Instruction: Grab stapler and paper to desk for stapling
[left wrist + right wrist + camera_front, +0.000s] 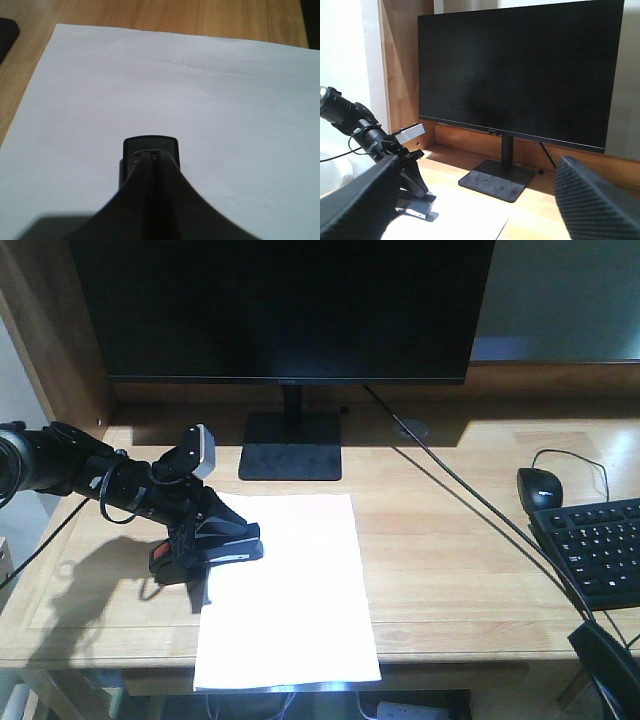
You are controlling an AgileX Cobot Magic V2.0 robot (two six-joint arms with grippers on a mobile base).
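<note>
The white paper lies on the desk in front of the monitor, its near edge at the desk's front edge. The black stapler, with its red end to the left, sits across the paper's left edge. My left gripper is shut, and its fingertips rest on top of the stapler. In the left wrist view the closed fingers lie along the stapler head, over the paper. My right gripper is open and empty, held above the desk at the front right. It faces the monitor.
A black monitor on a stand is at the back. A black mouse and keyboard lie at the right, with a cable running across the desk. A wood side panel stands at the left.
</note>
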